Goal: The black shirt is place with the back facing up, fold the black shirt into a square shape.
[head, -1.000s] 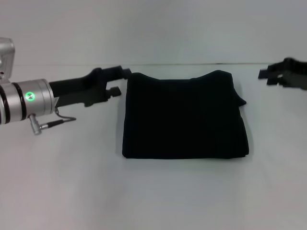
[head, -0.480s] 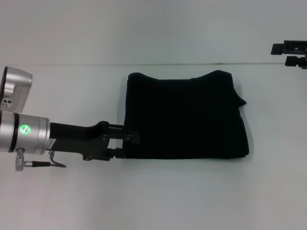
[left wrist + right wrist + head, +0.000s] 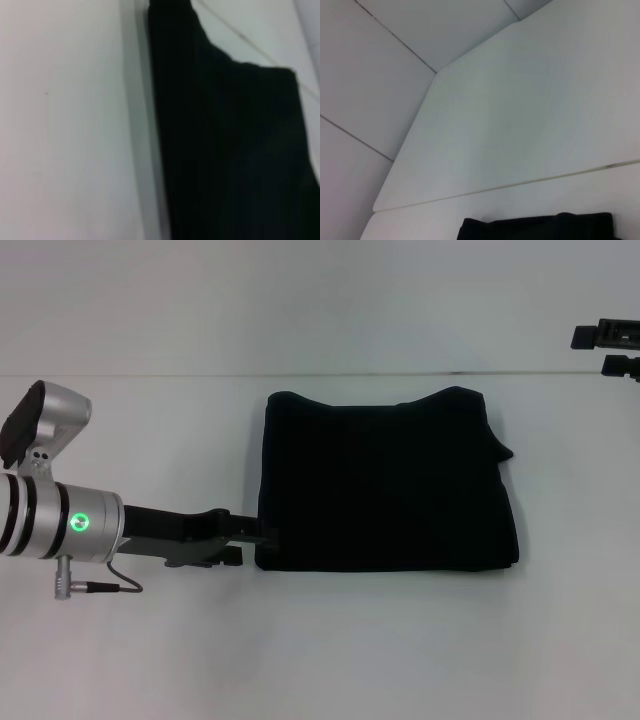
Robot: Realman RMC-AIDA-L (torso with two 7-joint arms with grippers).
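One shirt (image 3: 385, 480), already folded to a rough square, lies flat on the table (image 3: 320, 650). Left gripper (image 3: 262, 537) sits low at its near-left corner, tips touching or just under the edge; jaws are open. Right gripper (image 3: 608, 348) hangs far off past the far-right corner, jaws parted, holding nothing. Risks: left jaws snag only the top layer, or drag the corner and undo the fold; a push sideways would bunch the stack.
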